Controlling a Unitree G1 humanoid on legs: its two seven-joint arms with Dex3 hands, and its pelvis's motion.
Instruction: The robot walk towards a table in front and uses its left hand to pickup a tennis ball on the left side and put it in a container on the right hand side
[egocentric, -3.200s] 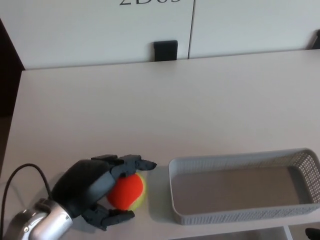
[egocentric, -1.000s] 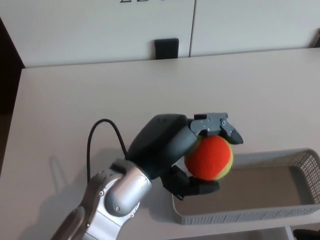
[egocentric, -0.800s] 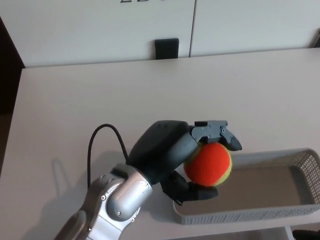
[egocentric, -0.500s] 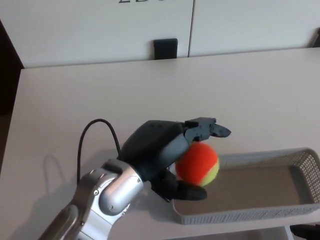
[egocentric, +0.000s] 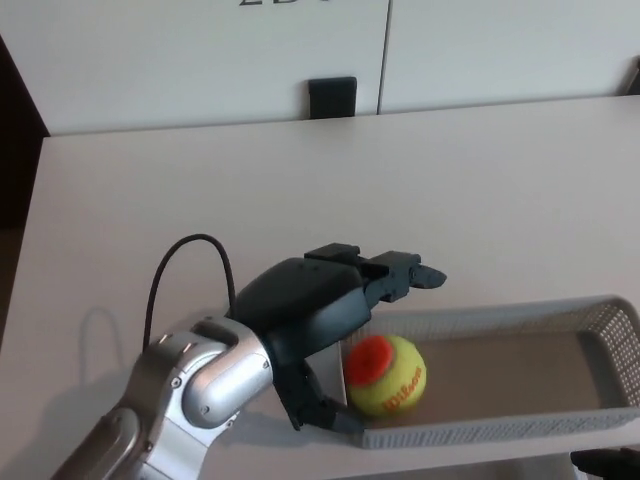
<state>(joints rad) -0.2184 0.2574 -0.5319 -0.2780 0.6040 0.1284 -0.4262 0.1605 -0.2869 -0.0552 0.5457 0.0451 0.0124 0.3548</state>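
We judge the task all but done: the ball lies in the tray, and what is left is only to draw the arm clear.

At the left, the left hand (egocentric: 310, 315) reaches in over the bench (egocentric: 300, 170), a black cable (egocentric: 175, 265) looping above its wrist. Its fingers (egocentric: 405, 272) are spread wide and hold nothing. The upper ones stretch out above the tray's left end and the thumb sits low at the near left corner.

Just right of the palm, the ball (egocentric: 388, 375) rests on the tray floor at the left end. We cannot tell whether it touches the hand.

The tray (egocentric: 600, 315) holds only the ball, and the rest of its floor, out to the right wall, is bare. Only the tip of the right hand shows, at the bottom right edge.
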